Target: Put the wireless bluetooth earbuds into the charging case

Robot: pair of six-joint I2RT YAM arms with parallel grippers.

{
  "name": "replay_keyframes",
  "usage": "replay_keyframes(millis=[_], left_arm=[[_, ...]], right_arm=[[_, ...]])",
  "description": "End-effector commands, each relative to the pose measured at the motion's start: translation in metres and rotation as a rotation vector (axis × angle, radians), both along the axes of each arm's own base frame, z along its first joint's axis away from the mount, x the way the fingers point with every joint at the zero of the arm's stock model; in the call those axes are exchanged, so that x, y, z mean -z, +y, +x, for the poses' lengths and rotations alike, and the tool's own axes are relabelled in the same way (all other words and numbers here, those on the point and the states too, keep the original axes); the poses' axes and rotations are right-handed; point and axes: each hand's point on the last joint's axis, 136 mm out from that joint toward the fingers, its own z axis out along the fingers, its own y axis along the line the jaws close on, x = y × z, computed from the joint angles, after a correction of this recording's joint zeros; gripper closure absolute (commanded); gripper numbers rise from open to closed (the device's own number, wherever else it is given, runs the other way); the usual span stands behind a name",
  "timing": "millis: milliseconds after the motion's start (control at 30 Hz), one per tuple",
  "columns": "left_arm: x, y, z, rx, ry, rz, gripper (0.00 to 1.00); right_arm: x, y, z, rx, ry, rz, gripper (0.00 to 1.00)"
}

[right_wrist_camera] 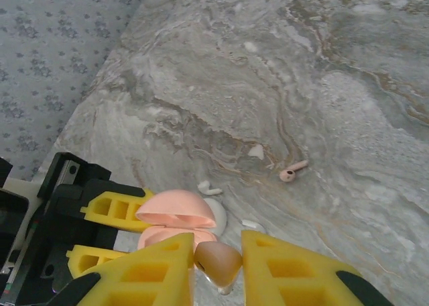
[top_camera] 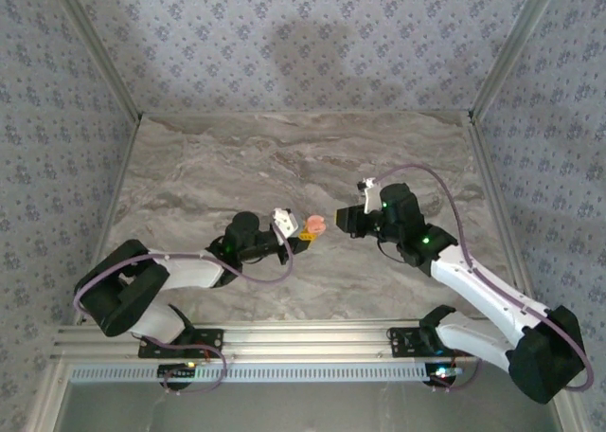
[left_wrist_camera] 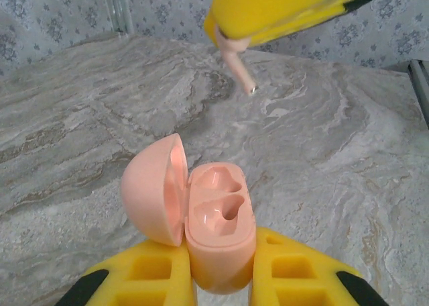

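My left gripper is shut on the body of the pink charging case, which it holds upright. The lid is swung open to the left, and both sockets are empty. My right gripper is shut on one pink earbud. It hangs just above and beyond the case, with its stem pointing down. A second earbud lies on the marble table further out. In the top view the two grippers face each other at the table's middle, with the case between them.
Patterned walls close the table on three sides. An aluminium rail runs along the near edge. White earbuds and a round white case lie on the marble beyond the pink case. Open marble stretches beyond and to both sides.
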Motion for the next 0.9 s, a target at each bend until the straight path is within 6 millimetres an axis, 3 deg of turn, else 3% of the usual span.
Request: replay_keyframes(millis=[0,200,867], left_arm=[[-0.021,-0.01,-0.003,0.04,-0.03,-0.066,0.88],[-0.026,-0.008,-0.002,0.029,-0.036,-0.073,0.88],[-0.045,-0.005,-0.004,0.028,-0.061,-0.107,0.89]], right_arm=[[-0.007,0.015,-0.002,-0.047,-0.031,0.041,0.76],[-0.013,0.028,-0.005,-0.095,-0.06,0.056,0.76],[0.004,0.039,-0.007,-0.115,-0.041,0.031,0.76]])
